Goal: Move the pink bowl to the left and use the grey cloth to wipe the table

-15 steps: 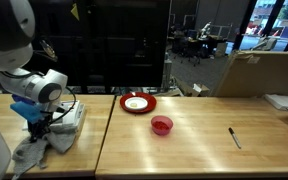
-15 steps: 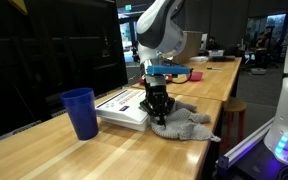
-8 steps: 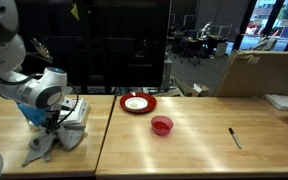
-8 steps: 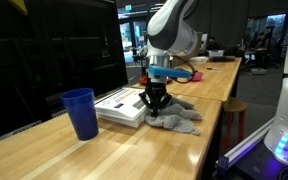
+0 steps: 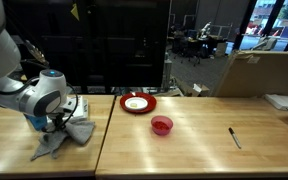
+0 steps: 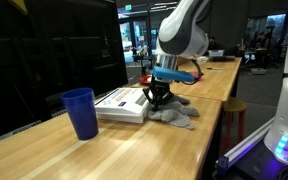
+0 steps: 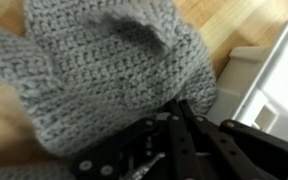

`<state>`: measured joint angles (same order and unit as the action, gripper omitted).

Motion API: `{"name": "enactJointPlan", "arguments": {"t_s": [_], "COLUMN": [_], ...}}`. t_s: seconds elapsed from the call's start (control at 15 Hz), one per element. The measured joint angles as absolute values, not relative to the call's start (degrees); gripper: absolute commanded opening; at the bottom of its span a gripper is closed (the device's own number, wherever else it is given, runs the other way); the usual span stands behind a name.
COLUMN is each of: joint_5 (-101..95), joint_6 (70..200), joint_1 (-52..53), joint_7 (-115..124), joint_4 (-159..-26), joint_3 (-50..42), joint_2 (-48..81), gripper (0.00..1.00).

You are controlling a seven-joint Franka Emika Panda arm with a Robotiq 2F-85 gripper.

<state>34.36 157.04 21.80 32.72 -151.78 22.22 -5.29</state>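
Observation:
The pink bowl [image 5: 162,125] sits upright on the table [image 5: 194,150], just in front of a red plate. Far to its left, my gripper [image 5: 62,122] points down at the table and is shut on the grey cloth [image 5: 59,141], which trails on the wood below it. In an exterior view the gripper [image 6: 160,99] pinches the cloth [image 6: 176,116] beside a white box. The wrist view is filled by the knitted grey cloth [image 7: 84,70], bunched against the closed fingers [image 7: 174,122].
A red plate with a white centre [image 5: 138,102] lies behind the bowl. A white box [image 5: 77,107] [image 6: 119,103] [image 7: 269,90] stands right next to the cloth. A blue cup [image 6: 80,112] stands further along. A black pen [image 5: 234,137] lies at the right.
My gripper has dragged the cloth along the table toward the seam and the bowl's side. The cloth has shifted with it, and the bowl has stayed put.

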Motion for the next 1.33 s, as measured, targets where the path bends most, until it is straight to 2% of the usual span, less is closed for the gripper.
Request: {"name": "enactJointPlan", "arguments": {"t_s": [0.53,0.87,1.33], "joint_5": [33.82,23.99,18.36], "joint_6": [165.31,165.61,165.56], "joint_1": [18.74,12.32,8.48], "joint_7": [38.04,44.1,46.7], "joint_4": [-158.98,-158.66,-158.8], "joint_3": [20.38,18.56,15.38], "joint_2": [-9.73,-9.25,-9.3], "gripper": [0.01,0.01,0.01]}}
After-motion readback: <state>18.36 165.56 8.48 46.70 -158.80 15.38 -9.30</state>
